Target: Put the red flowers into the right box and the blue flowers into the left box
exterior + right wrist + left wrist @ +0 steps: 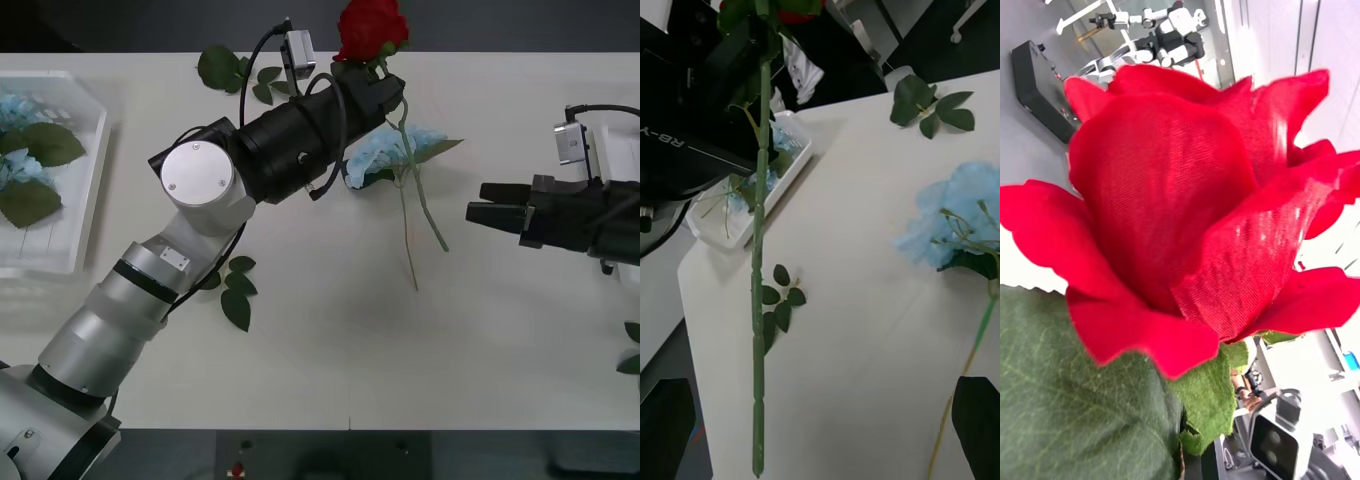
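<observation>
A: Watching the left tool (pixel 385 88) now, pinching the red rose (pixel 370 28) tight just under the bloom and holding it up off the table (pixel 300 350).

B: Seeing that. Noting the stem (pixel 407 225) too, dangling free below that tool, running long and straight down from the grip and back toward the robot.

A: Looking across at the right tool (pixel 468 214), with fingers spread wide, gripping nothing, pointing sideways straight at the lower stem.

B: Facing it squarely, yes, but hanging well apart from it. Judging that gap to be the crux: long axis crossing the right tool's line of reach, so closing in sideways and clamping across the stem.

A: Placing the right box (pixel 625 150) just behind the right tool, far from the left one. Expecting a handover, then, not a long reach.

B: Minding the blue flower (pixel 385 155) as well, lying on the table directly beneath the left tool, its own thin stem trailing out just beside the rose's.

A: Risking the wrong stem there. Spotting the left box (pixel 90 170) well out beyond the left arm's elbow, already carrying blue blooms.
</observation>
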Robot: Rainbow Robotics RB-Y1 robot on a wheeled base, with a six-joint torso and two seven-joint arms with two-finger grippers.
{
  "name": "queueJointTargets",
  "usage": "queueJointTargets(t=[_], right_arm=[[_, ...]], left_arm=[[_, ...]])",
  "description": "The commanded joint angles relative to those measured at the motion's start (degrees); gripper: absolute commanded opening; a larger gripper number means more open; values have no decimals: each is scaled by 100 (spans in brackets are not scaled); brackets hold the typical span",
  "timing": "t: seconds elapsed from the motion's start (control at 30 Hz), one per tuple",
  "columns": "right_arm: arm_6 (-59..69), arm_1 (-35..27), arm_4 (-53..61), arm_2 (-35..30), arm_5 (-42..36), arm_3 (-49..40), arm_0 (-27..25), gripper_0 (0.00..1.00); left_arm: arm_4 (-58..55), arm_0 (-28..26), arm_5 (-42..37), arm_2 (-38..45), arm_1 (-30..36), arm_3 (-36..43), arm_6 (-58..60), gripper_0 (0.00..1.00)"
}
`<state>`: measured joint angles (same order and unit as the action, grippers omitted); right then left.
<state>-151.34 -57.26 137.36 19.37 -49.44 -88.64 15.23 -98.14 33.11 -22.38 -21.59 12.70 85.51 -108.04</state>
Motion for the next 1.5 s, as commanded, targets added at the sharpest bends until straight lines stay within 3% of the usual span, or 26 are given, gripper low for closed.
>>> queueJointTargets(t=[0.03, 0.27, 0.43, 0.53, 0.67, 0.83, 1.23, 1.27, 1.3, 1.33, 1.37, 1.4, 1.5], right_arm=[[-265, 532, 36, -136, 84, -57, 86, 100], [-366, 1015, -263, -127, 259, -57, 182, 100], [-366, 1218, -474, -118, 365, -57, 314, 87], [-335, 1349, -561, -118, 461, -66, 411, 84], [-318, 1446, -667, -92, 549, -57, 481, 54], [-256, 1490, -790, -83, 567, -66, 516, 0], [-186, 1490, -790, -39, 681, -57, 543, 0], [-177, 1481, -790, -39, 699, -57, 543, 0], [-168, 1464, -790, -39, 725, -57, 543, 0], [-159, 1464, -790, -39, 734, -66, 543, 0], [-151, 1437, -790, -39, 769, -57, 543, 0], [-133, 1393, -790, -39, 787, -57, 534, 0], [-71, 1226, -799, -30, 831, -57, 543, 0]], left_arm=[[-47, 152, 24, 58, -136, 106, -244, 0], [-47, 143, 24, 58, -136, 106, -244, 0], [-56, 134, 24, 58, -119, 106, -244, 0], [-65, 134, 24, 58, -119, 106, -244, 0], [-65, 134, 24, 58, -110, 106, -236, 0], [-74, 125, 24, 58, -101, 106, -236, 0], [-118, 108, 24, 58, -66, 106, -236, 0], [-162, 99, 24, 58, -49, 106, -236, 5], [-188, 90, 24, 58, -13, 106, -236, 26], [-206, 81, 24, 58, -5, 106, -236, 36], [-267, 55, 24, 58, 39, 106, -244, 57], [-355, 28, -3, 58, 101, 106, -253, 69], [-592, -24, -196, 58, 277, 115, -288, 82]])
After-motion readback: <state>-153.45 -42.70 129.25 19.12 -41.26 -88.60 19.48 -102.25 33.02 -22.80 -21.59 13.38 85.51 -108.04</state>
